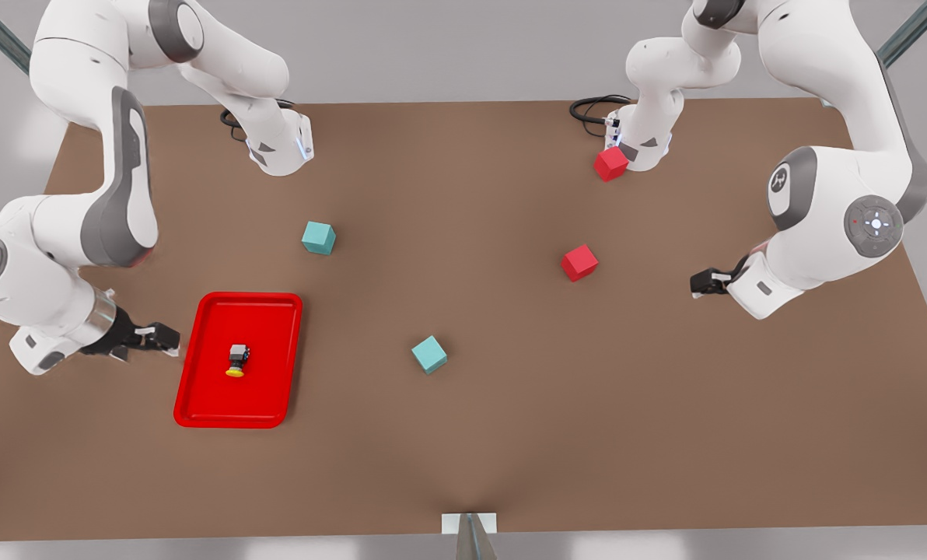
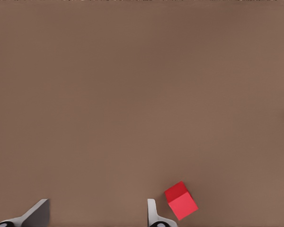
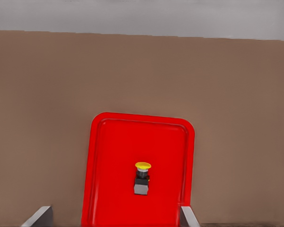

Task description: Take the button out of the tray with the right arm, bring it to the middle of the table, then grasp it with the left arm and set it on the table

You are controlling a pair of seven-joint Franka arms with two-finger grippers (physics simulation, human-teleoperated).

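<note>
So far nothing is grasped: the button (image 1: 236,361) lies on its side mid-tray (image 1: 199,389). The right gripper (image 1: 156,337) hovers at the tray's 9 o'clock edge in the front view, fingers (image 3: 40,215) spread wide. The left gripper (image 1: 704,281) waits at 3 o'clock over the surface (image 1: 510,435), fingers wide. Next, I judge, the right gripper must centre over the button and descend

Red cube (image 2: 181,201) beside spread jaws (brown table (image 2: 132,94)).
</note>
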